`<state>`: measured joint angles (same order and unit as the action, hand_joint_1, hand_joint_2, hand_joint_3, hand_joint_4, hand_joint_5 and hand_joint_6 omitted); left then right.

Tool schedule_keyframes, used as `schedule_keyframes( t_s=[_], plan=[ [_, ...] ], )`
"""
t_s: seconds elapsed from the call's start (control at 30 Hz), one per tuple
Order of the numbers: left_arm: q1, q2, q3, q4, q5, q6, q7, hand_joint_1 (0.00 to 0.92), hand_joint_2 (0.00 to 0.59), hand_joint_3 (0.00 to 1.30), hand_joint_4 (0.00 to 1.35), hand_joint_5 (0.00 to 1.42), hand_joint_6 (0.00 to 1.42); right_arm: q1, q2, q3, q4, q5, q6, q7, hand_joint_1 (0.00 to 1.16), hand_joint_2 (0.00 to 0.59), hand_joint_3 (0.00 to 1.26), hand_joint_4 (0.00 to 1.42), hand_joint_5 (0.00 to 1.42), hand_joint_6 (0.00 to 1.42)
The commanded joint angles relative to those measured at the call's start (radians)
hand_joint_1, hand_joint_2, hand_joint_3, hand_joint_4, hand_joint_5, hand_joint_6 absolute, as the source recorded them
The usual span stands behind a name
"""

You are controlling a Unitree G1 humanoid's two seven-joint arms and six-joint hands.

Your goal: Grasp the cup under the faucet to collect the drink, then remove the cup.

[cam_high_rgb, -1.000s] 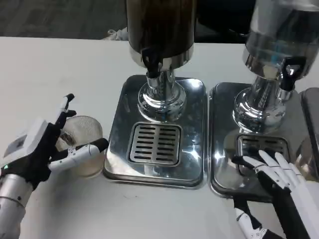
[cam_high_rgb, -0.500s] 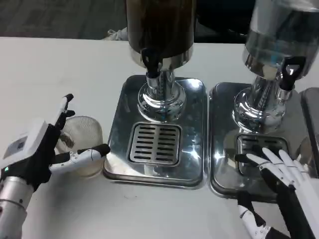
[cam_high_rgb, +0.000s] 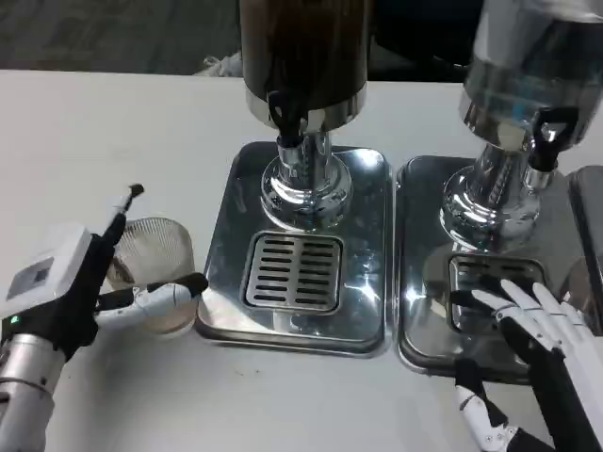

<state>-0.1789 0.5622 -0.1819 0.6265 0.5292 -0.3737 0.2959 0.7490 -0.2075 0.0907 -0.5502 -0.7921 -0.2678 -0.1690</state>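
A clear ribbed plastic cup stands upright on the white table, just left of the left drip tray and away from the black faucet of the dark drink dispenser. My left hand is at the cup's left side with its fingers apart. One finger reaches past the cup's far rim and the thumb lies along its near side, against or very near the wall. My right hand hovers with spread fingers over the near edge of the right drip tray, holding nothing.
A second dispenser with a clear tank and its own faucet stands at the right. The slotted grille beneath the dark dispenser's faucet is bare. Open white table lies to the left and along the near edge.
My left hand has closed its fingers a little while the cup has stayed put. The right hand has slid slightly toward the near right.
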Motion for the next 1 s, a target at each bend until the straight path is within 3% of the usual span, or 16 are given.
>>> schedule_keyframes(
  t_s=[0.03, 0.4, 1.0],
  plan=[
    [0.004, -0.008, -0.031, 0.024, 0.040, 0.021, -0.007, 0.474, 0.046, 0.25, 0.38, 0.80, 1.34, 0.003, 0.001, -0.004, -0.008, 0.013, 0.000, -0.003, 0.52, 0.527, 0.28, 0.13, 0.06, 0.05],
    [0.006, -0.016, -0.034, 0.037, 0.079, 0.006, 0.138, 0.645, 0.000, 0.54, 0.63, 0.97, 1.42, 0.003, 0.010, 0.005, -0.005, 0.010, -0.002, -0.012, 0.53, 0.521, 0.28, 0.14, 0.06, 0.05],
    [0.047, 0.023, 0.032, -0.034, 0.077, -0.050, 0.283, 0.685, 0.000, 0.71, 0.82, 1.09, 1.42, -0.013, 0.027, 0.033, 0.008, -0.007, 0.003, -0.015, 0.53, 0.521, 0.28, 0.14, 0.06, 0.05]
  ],
)
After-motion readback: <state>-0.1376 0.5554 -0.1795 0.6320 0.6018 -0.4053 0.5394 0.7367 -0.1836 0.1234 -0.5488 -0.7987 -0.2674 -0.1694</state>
